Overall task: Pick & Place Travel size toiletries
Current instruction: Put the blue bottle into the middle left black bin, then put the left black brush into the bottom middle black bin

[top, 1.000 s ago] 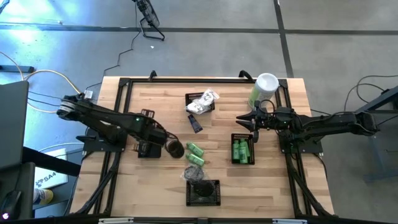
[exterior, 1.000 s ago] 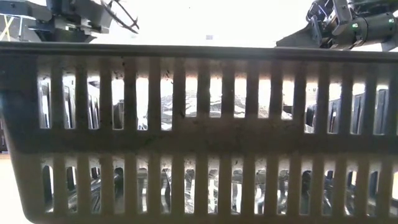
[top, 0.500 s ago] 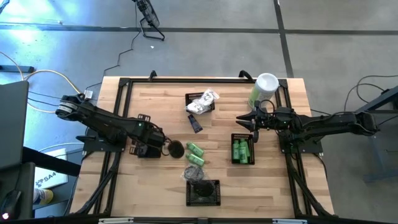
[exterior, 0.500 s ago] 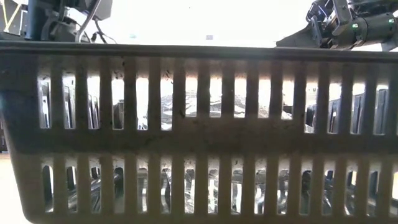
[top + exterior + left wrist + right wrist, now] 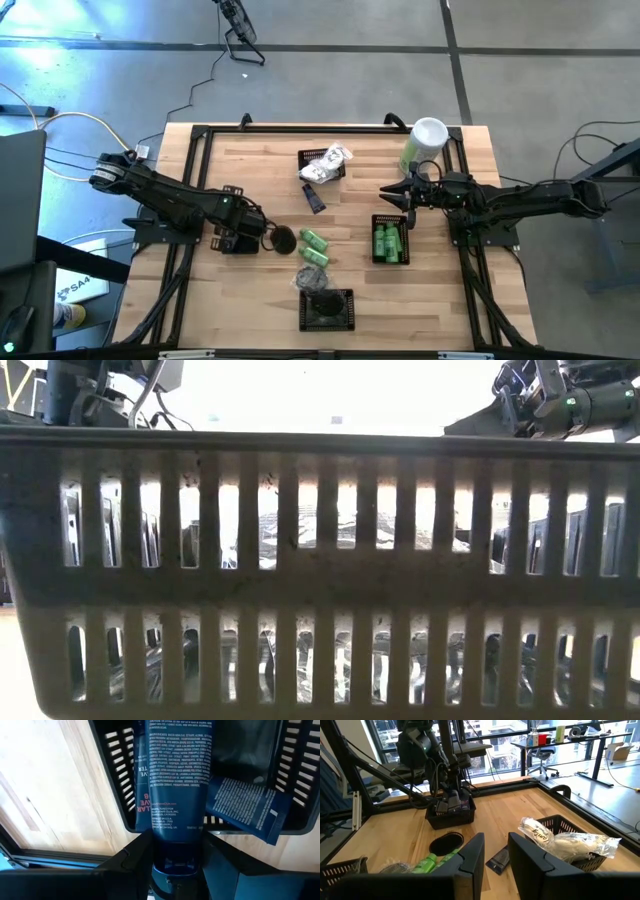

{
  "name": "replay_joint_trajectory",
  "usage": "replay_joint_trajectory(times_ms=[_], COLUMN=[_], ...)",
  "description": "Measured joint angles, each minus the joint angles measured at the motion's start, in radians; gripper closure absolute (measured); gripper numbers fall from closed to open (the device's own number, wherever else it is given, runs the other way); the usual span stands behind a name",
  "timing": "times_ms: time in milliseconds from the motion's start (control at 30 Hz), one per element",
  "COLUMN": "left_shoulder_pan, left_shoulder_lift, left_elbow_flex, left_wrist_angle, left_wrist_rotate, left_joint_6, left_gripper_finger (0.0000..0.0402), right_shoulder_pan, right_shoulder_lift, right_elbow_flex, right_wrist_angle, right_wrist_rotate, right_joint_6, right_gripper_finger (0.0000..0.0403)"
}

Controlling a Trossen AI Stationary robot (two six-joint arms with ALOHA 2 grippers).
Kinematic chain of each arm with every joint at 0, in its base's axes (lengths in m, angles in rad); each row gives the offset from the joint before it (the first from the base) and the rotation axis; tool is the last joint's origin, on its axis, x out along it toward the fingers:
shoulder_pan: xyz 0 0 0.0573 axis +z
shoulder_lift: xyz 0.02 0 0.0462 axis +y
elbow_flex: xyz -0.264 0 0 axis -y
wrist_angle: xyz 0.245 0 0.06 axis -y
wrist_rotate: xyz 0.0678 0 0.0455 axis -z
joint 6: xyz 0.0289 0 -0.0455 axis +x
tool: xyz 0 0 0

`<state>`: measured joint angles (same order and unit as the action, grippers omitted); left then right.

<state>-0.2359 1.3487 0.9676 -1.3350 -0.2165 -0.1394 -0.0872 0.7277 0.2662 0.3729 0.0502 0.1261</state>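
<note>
Over basket, pincer open around dark tube

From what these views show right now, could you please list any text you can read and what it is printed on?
"INGREDIENTS": heads the fine print on the dark blue tube resting in the black basket.
Remaining print on that tube: too small to read.
Dark blue packet: print too small.
White packet: lettering blurred.

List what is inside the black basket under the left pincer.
The black basket holds dark blue tubes: one rests between the left pincer's open fingers, another lies beside it, and a third lies tilted. The basket's floor beneath them is covered.
</note>
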Motion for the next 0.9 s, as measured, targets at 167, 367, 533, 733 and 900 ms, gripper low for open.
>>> replay_joint_trajectory(times_ms=[167, 367, 533, 733, 900], left_shoulder_pan=[0.0, 0.0, 0.0, 0.0, 0.0], left_shoulder_lift=[0.0, 0.0, 0.0, 0.0, 0.0], left_elbow_flex=[0.0, 0.0, 0.0, 0.0, 0.0], left_wrist_angle=[0.001, 0.001, 0.003, 0.003, 0.003], left_wrist_rotate=[-0.004, -0.028, -0.029, -0.036, -0.129], left_joint_6=[0.0, -0.001, 0.0, 0.0, -0.002], left_gripper_finger=[0.0263, 0.0236, 0.0185, 0.0159, 0.0165], right_shoulder_pan=[0.0, 0.0, 0.0, 0.0, 0.0], right_shoulder_lift=[0.0, 0.0, 0.0, 0.0, 0.0], right_elbow_flex=[0.0, 0.0, 0.0, 0.0, 0.0], right_wrist_angle=[-0.001, -0.002, -0.002, -0.003, -0.003], right_wrist_rotate=[0.0, 0.0, 0.0, 0.0, 0.0], right_joint_6=[0.0, 0.0, 0.0, 0.0, 0.0], right_gripper_finger=[0.0324, 0.0324, 0.0324, 0.0324, 0.0324])
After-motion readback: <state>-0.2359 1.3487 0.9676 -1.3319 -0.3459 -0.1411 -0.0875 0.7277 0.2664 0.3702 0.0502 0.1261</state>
